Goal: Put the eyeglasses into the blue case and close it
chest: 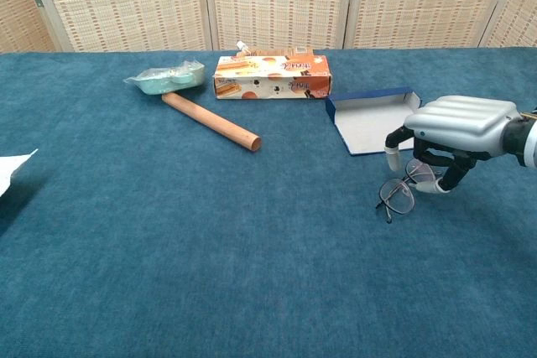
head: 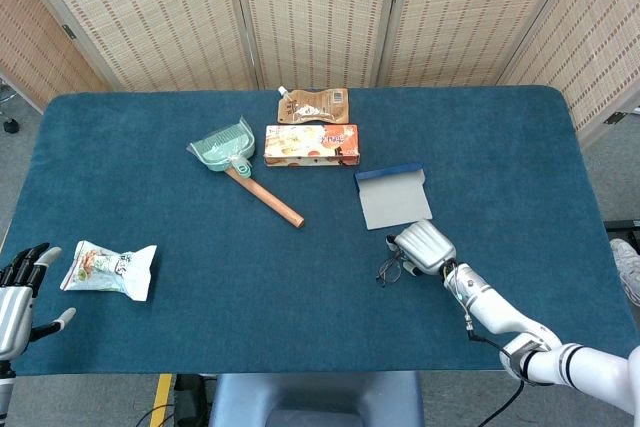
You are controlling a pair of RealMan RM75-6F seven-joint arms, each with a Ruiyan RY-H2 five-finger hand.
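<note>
The thin wire-framed eyeglasses (head: 389, 269) (chest: 397, 194) lie on the blue cloth just in front of the blue case (head: 393, 197) (chest: 374, 120). The case lies open, showing its grey lining. My right hand (head: 422, 246) (chest: 457, 123) hangs palm down over the glasses' far lens, thumb and fingers curved down on either side of it. The fingers are still apart, and the glasses rest on the cloth. My left hand (head: 17, 294) stays at the table's near left corner with its fingers spread and nothing in it. The chest view does not show it.
A mint dustpan with a wooden handle (head: 240, 162) (chest: 197, 103), an orange box (head: 311, 144) (chest: 272, 76) and a brown pouch (head: 313, 105) lie at the back centre. A white snack packet (head: 108, 269) sits beside my left hand.
</note>
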